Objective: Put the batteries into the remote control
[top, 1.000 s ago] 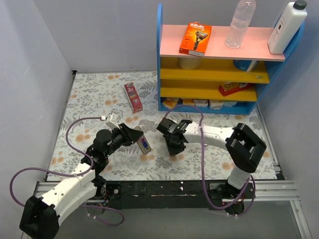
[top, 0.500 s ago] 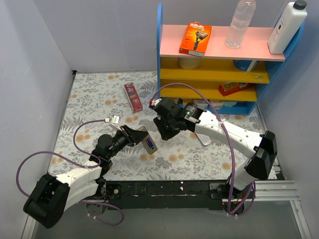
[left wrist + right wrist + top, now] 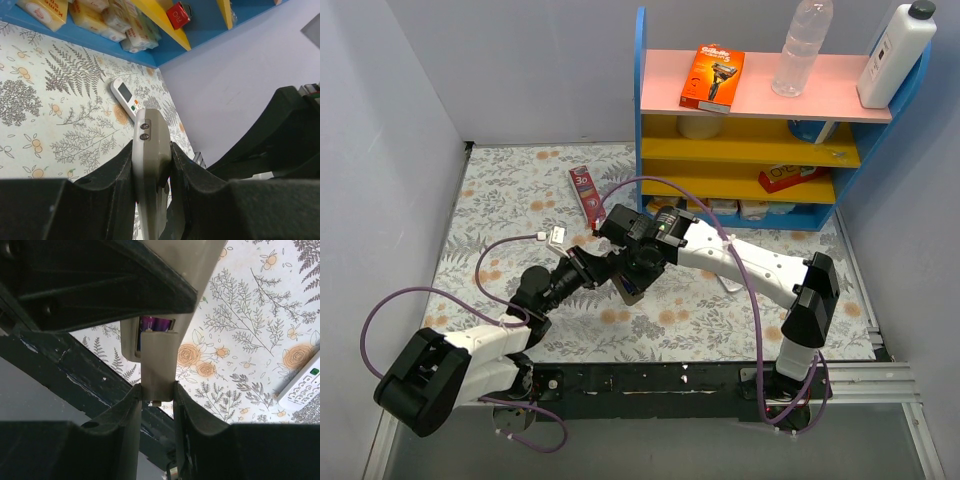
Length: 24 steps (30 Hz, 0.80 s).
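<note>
Left tool [image 3: 151,159] grips remote [image 3: 150,131] (right tool [image 3: 157,396] pinches cover [image 3: 157,357]).

Grey remote control [image 3: 150,165], beige battery cover [image 3: 157,365], seemingly purple batteries [image 3: 157,323], floral table [image 3: 510,200]

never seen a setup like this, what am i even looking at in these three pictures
Two robot arms are bolted to a table with a flowered cloth. One picture looks down from above; the other two come from a camera on each wrist. The left hand grips a grey plastic remote control by its sides. The right hand pinches the remote's flat beige battery cover at the open compartment, where purple batteries show. A white remote and a red carton lie on the cloth, beside a blue and yellow shelf.
</note>
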Tool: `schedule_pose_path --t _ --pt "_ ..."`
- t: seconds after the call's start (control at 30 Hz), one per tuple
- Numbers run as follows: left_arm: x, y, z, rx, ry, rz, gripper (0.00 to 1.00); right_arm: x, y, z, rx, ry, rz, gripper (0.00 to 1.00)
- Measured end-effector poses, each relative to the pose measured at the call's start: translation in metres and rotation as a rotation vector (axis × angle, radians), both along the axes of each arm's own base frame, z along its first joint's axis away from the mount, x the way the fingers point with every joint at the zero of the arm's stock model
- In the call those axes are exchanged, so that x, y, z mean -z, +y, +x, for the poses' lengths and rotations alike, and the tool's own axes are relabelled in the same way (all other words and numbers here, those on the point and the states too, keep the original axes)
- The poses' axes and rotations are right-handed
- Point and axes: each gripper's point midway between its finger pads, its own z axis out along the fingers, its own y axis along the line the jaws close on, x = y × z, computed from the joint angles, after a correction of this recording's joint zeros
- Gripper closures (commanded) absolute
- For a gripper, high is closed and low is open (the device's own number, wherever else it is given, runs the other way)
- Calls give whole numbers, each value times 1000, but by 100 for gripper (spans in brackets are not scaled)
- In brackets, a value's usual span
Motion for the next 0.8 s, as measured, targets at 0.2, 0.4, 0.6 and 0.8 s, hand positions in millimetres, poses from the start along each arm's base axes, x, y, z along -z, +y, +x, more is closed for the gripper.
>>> schedule_pose_path --t 0.2,0.4,0.6,0.8 --pt "-8 -4 1 7 -15 -8 100 -1 7 0 -22 -1 -13 95" --pt "-9 -5 1 11 -14 -8 100 -5 10 3 -21 -16 -5 99" --pt "-10 -5 1 10 -16 -10 100 -3 6 5 -7 -25 -26 99" --pt "-11 -4 0 3 -13 -11 100 -3 5 4 1 -24 -31 99"
